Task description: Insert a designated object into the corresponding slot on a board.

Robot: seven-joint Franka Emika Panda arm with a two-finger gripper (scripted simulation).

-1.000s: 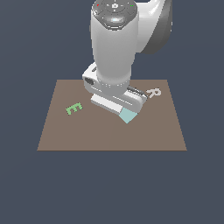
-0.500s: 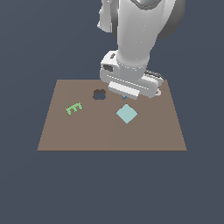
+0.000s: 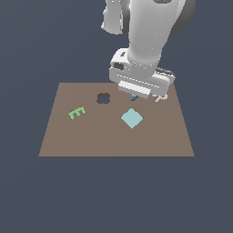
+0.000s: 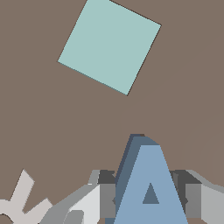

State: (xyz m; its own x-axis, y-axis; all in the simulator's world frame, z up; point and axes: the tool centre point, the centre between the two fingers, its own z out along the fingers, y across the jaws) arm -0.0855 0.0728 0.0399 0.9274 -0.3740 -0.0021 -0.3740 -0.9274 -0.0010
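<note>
The gripper (image 4: 150, 202) clamps the blue A (image 4: 151, 183) between its fingers above the board (image 3: 91, 136), now moved beyond the teal diamond (image 3: 132, 118), uncovering it.

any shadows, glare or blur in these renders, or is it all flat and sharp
Exterior view: flat, even light, no glare; the board is one uniform brown, and the arm hides most of the blue A. Wrist view: sharp edges on the teal diamond; the blue A between the gripper fingers looms large, stretched by closeness.
</note>
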